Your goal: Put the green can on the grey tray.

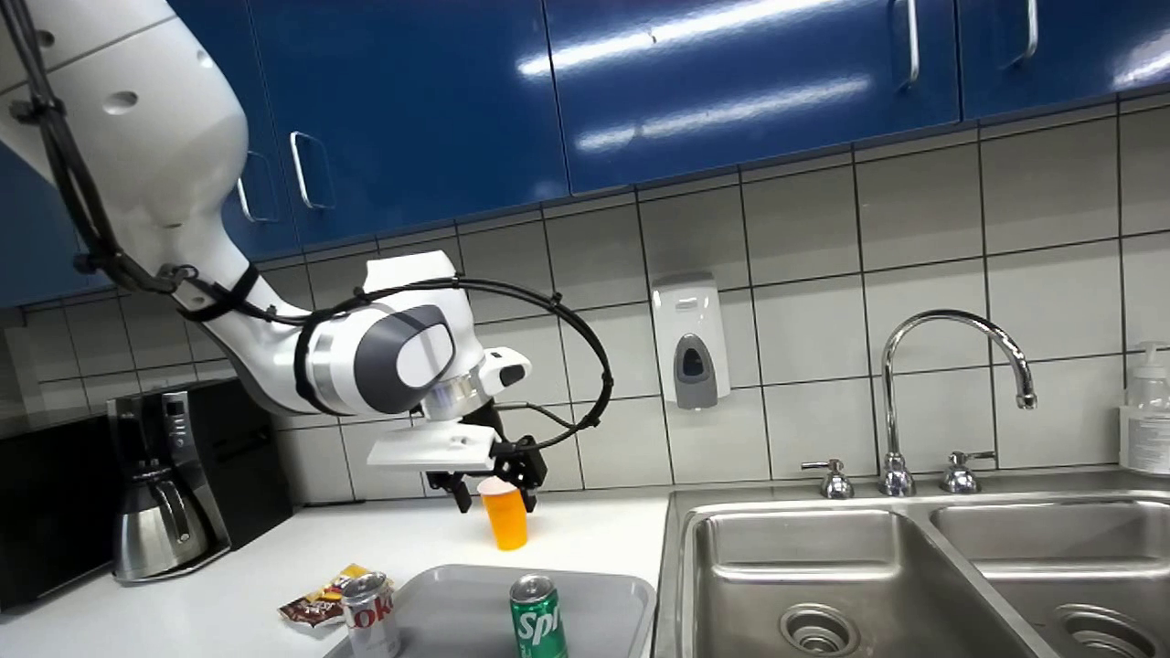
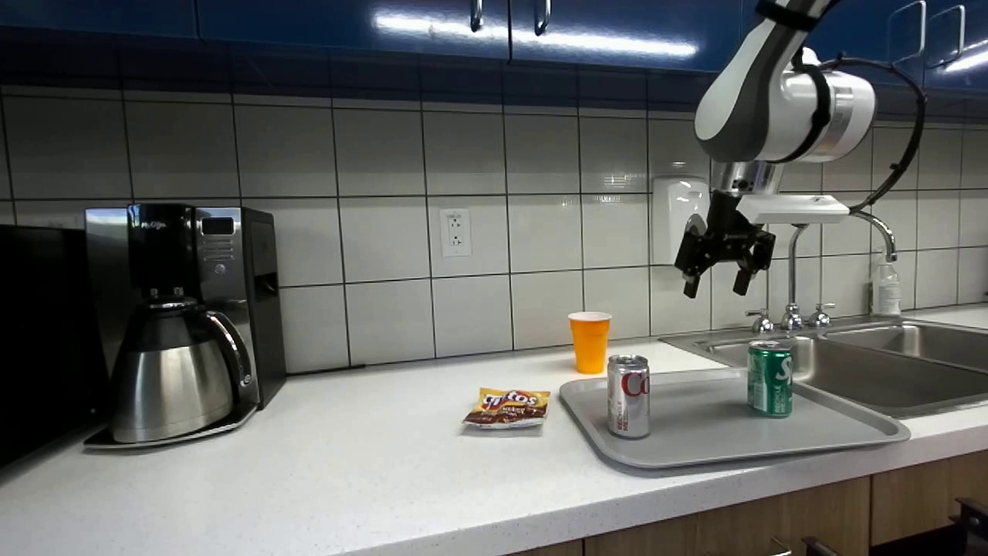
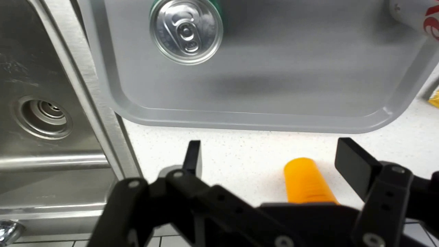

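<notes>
In an exterior view the green can (image 1: 537, 617) sits at the lower middle of the frame, its base cut off by the bottom edge, and the near side of the tray (image 1: 594, 603) is lost there too. In the wrist view the green can shows little but its top, at the upper edge; the silver can (image 3: 413, 15) is a cut-off slice in the upper right corner, the bag (image 3: 435, 100) a yellow scrap at the right edge. The hand (image 3: 269, 154) hides part of the cup (image 3: 308, 181). In both exterior views a dark box (image 2: 42, 332) is cut off by the left edge, and I cannot tell what it is. Counted: one green can and one silver can, both upright on the tray, the green to the right of the silver in both exterior views; one tray, one cup and one bag on the desk (image 2: 332, 479); one coffee maker (image 2: 220, 270); one tap (image 1: 890, 402); two sink basins (image 1: 749, 594), lower right. The hand is released, its two fingers spread apart, well above the desk.
</notes>
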